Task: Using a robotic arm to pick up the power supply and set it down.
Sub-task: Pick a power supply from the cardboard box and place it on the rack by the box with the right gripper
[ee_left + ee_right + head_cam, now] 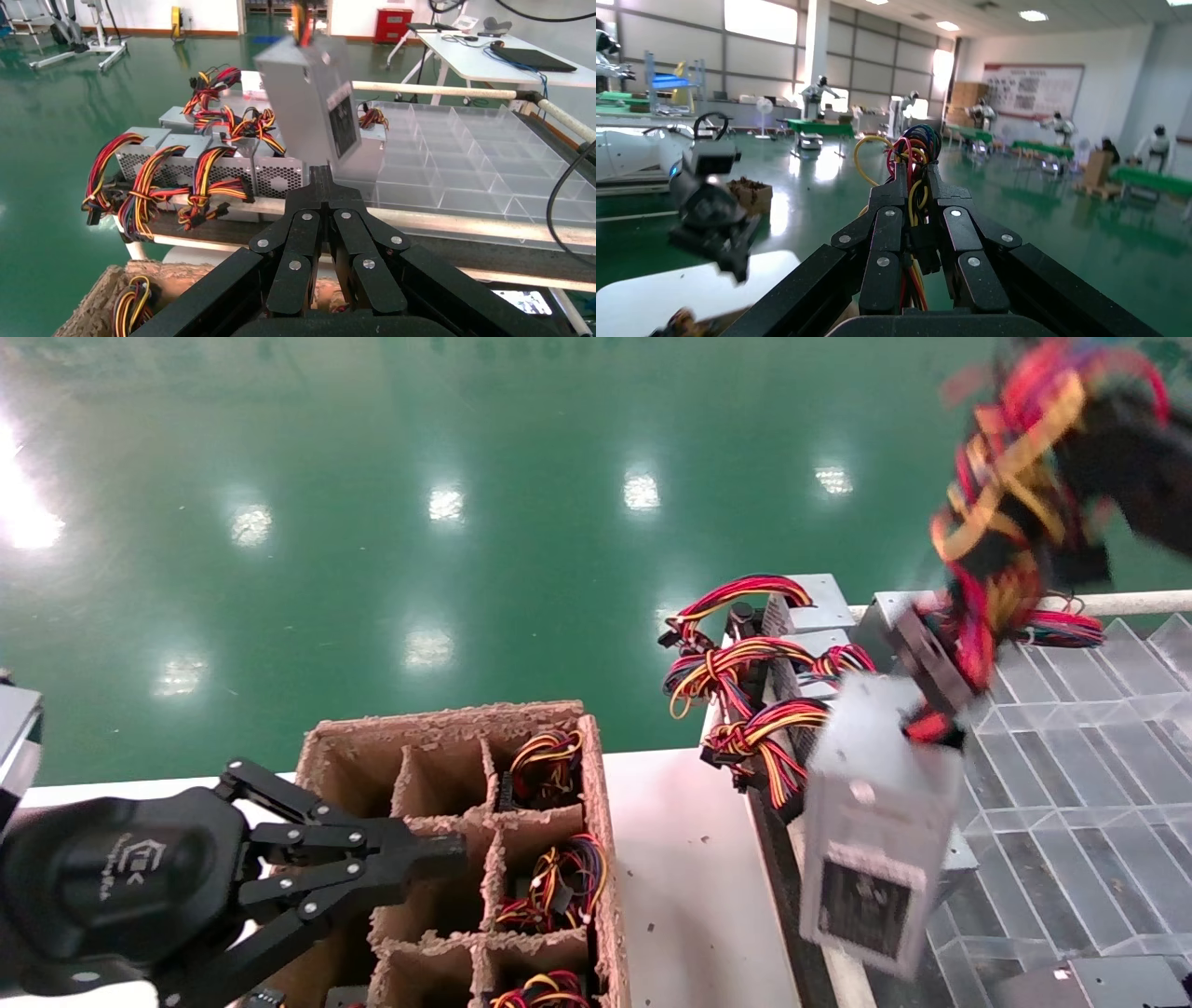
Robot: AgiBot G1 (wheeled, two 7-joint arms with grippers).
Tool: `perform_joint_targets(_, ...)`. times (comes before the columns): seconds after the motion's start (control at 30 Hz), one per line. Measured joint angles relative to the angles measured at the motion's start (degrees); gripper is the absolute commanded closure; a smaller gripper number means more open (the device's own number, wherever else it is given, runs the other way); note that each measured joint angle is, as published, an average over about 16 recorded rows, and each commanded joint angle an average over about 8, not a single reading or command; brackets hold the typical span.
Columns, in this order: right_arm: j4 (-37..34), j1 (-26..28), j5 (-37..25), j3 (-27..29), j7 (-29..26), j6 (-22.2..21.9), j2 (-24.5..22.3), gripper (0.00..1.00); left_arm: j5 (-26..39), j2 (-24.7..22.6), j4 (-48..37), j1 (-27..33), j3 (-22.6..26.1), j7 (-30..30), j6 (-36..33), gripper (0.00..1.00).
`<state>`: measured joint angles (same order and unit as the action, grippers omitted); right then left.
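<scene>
Resting low at the near left, the left gripper (447, 851) lies over the cardboard divider box (596, 784), its black linkage fingers (320, 184) drawn together with nothing between them. That box stands on the white counter (689, 868), and several of its cells hold coils of red, yellow and black wire. Just right of the box, beyond a strip of bare counter, the power supply (875, 822) hangs in the air, tilted, its silver-grey case suspended by its wire bundle (1001, 514) above the near edge of the clear plastic tray (1071, 784). Higher and farther right, the right gripper (916, 184) is clamped on that wire bundle, the coloured wires pinched between its fingers and looping out past the tips. Behind the hanging unit, a row of other power supplies (801, 617) sits at the tray's left side, their wire bundles spilling toward the green floor (372, 523) that stretches beyond.
</scene>
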<state>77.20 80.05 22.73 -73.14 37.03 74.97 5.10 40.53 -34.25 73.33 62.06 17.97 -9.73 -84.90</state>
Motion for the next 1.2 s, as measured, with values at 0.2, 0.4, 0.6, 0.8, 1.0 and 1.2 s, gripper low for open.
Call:
perform_joint_targets(0.2, 0.5, -6.2, 5.8, -5.1, 5.0, 5.4, -4.8, 1.0, 0.0, 0.0, 0.0, 0.0, 0.0, 0.0, 0.0, 1.0)
perform_joint_targets(0.4, 0.5, -11.0, 10.6, -10.2, 9.9, 9.5, -6.9, 1.0, 0.0, 0.0, 0.0, 0.0, 0.0, 0.0, 0.0, 1.0)
perform_joint_targets(0.6, 0.3, -13.7, 12.6, -13.3, 12.6, 11.7, -7.0, 1.0, 0.0, 0.0, 0.0, 0.0, 0.0, 0.0, 0.0, 1.0)
perform_joint_targets(0.8, 0.3, -14.0, 11.8, -13.8, 12.1, 13.1, -6.5, 1.0, 0.0, 0.0, 0.0, 0.0, 0.1, 0.0, 0.0, 1.0)
perform_joint_targets(1.0, 0.3, -13.3, 9.5, -13.2, 10.3, 14.3, -6.6, 1.0, 0.0, 0.0, 0.0, 0.0, 0.1, 0.0, 0.0, 1.0)
perform_joint_targets(1.2, 0.4, -12.5, 6.9, -12.5, 7.7, 15.4, -7.0, 1.0, -0.1, 0.0, 0.0, 0.0, 0.1, 0.0, 0.0, 1.0)
